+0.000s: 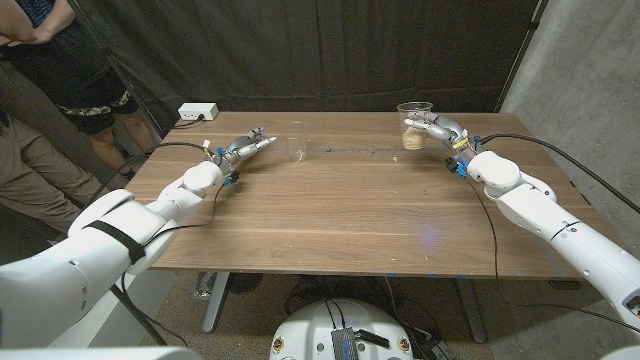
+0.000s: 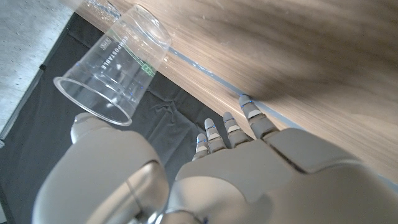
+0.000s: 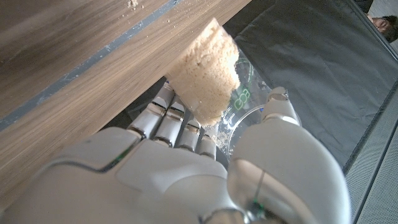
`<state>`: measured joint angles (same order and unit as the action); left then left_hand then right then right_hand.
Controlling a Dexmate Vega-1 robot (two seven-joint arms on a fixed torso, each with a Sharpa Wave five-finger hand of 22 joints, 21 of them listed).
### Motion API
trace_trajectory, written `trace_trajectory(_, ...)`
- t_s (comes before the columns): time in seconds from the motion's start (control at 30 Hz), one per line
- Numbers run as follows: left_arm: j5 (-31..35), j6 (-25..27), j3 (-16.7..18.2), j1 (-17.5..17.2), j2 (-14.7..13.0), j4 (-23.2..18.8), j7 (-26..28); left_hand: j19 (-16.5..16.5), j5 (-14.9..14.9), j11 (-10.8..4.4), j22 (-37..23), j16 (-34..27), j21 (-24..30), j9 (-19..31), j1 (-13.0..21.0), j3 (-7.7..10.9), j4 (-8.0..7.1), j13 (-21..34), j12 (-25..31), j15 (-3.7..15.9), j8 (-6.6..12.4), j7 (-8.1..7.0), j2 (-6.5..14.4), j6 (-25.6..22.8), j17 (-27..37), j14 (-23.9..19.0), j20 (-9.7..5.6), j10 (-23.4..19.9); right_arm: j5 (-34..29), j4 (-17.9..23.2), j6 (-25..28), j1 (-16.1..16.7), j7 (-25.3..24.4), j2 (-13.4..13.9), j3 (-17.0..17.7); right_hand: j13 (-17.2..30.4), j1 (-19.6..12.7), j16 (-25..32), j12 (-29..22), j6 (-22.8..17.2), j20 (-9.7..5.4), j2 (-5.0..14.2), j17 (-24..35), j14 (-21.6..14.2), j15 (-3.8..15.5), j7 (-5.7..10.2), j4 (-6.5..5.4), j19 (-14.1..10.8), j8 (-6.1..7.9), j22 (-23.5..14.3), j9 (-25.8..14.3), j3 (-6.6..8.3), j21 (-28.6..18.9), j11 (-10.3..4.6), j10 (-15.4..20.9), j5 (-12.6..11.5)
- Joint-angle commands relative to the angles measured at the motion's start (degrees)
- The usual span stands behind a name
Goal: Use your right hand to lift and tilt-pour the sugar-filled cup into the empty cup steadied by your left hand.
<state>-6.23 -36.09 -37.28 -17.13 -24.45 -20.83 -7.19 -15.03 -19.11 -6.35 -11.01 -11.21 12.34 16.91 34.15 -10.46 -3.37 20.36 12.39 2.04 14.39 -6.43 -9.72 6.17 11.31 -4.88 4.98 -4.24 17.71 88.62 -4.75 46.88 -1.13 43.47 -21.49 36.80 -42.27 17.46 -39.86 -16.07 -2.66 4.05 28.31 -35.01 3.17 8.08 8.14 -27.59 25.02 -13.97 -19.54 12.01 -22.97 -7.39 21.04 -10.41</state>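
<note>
Both hands at their cups, the pour not yet begun.

On the left, the left hand (image 1: pixel 243 147) reaches toward the empty cup (image 1: pixel 297 152) with fingers straight and apart, holding nothing; the left wrist view shows the clear cup (image 2: pixel 115 68) just beside the thumb, and contact cannot be confirmed. On the right, the right hand (image 1: pixel 435 128) has its fingers wrapped round the sugar-filled cup (image 1: pixel 414 123), which is lifted off the worktop, well apart from the empty one. Next, I judge, the left hand must close on its cup, then the right must carry across and tilt slowly. The worktop is dark wood with a pale tape line (image 1: pixel 350 151); black curtains (image 1: pixel 330 50) hang behind, a white power strip (image 1: pixel 196 113) lies at the far left corner, and a person (image 1: pixel 50 90) stands at left.
</note>
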Motion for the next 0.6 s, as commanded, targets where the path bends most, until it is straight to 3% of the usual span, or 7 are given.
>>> trace_trajectory(0.03, 1.08, -3.84, -0.52, -0.42, 0.49, -0.57, -0.63, -0.22, -0.09, -0.22, -0.24, -0.16, 0.32, 0.18, 0.21, -0.51, 0.04, 0.11, 0.22, 3.03, 0.38, 0.06, 0.24, -0.65, 0.28, 0.16, -0.43, -0.19, -0.03, -1.08, -1.44, -0.11, 0.25, -0.23, 0.14, 0.15, -0.14, -0.11, -0.22, -0.5, -4.46, 0.34, 0.15, -0.68, 10.19, -0.06, -0.3, 0.21, 0.36, -0.18, -0.21, 0.16, -0.24, 0.1, 0.42, -0.11)
trace_trajectory(0.6, 2.52, -4.6, -0.36, -0.51, 1.65, -0.7, 0.22, -0.46, -0.32, -0.35, -0.29, -0.39, 0.44, 0.28, 0.42, -1.16, 0.0, 0.16, 0.54, 3.21, 0.87, 0.28, 0.96, -1.49, 0.3, -0.24, -0.66, -0.81, 0.79, -0.06, -2.21, 1.68, 0.36, 1.26, 1.31, 0.28, -0.14, -0.27, -0.24, -0.61, -4.46, 0.37, 0.34, -0.84, 10.2, -0.22, -0.28, 0.26, 0.3, -0.16, -0.21, 0.19, -0.34, 0.03, 0.5, -0.13)
